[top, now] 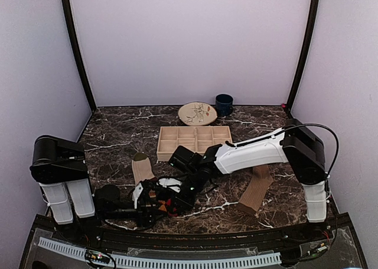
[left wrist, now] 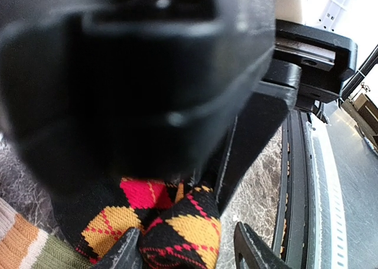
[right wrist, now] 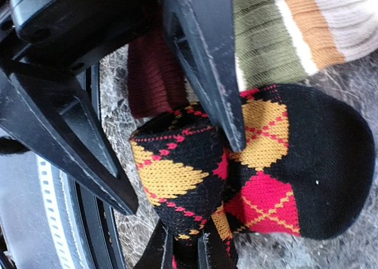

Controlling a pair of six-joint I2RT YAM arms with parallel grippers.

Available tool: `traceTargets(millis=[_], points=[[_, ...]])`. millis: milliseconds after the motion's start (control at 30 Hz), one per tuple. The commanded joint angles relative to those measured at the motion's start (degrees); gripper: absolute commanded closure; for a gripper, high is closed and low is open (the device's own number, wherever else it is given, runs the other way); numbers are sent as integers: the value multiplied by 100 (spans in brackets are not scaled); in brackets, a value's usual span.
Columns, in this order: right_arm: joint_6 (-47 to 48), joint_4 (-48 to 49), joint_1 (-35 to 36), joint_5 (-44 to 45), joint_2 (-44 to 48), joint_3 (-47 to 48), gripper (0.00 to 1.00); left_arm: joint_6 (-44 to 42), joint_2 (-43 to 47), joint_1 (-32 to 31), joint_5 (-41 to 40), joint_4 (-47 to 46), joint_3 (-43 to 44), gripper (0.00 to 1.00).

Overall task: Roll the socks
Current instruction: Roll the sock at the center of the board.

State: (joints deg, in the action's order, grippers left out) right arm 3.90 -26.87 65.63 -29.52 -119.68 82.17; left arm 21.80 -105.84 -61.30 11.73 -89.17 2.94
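Note:
The black argyle sock (right wrist: 183, 168) lies partly rolled near the table's front edge, its flat toe end (right wrist: 319, 162) stretching away. My right gripper (right wrist: 186, 251) is shut on a fold of that roll. My left gripper (left wrist: 189, 251) stands open astride the roll (left wrist: 183, 227); one of its fingers (left wrist: 124, 251) touches the fabric and the other (left wrist: 254, 251) stands clear of it. In the top view both grippers meet over the argyle sock (top: 167, 201). The striped sock (right wrist: 283, 32) lies just beside it, seen also as striped sock (top: 142, 168). The tan ribbed sock (top: 257, 189) lies apart at the right.
A wooden divided tray (top: 192, 140) sits mid-table, with a patterned plate (top: 198, 113) and a dark blue mug (top: 224, 104) behind it. A black rail (left wrist: 295, 180) runs along the near table edge close to the left gripper.

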Motion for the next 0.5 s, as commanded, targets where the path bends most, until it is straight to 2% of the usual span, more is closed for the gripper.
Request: traceTargets(millis=[0,200,367,467], points=[[-65,220,-28,-398,-199,62,98,103,-238,-23,24,-503,-132,45],[-129,412,-23,-728,-261,28,96,174,-598,-30,94,-841,-51,47],[-202,592,-24,-792,-284,-20,92,151,-653,-31,183,-762,37,72],[-229,640,-24,-811,-333,-14,90,136,-680,-31,190,-746,60,80]])
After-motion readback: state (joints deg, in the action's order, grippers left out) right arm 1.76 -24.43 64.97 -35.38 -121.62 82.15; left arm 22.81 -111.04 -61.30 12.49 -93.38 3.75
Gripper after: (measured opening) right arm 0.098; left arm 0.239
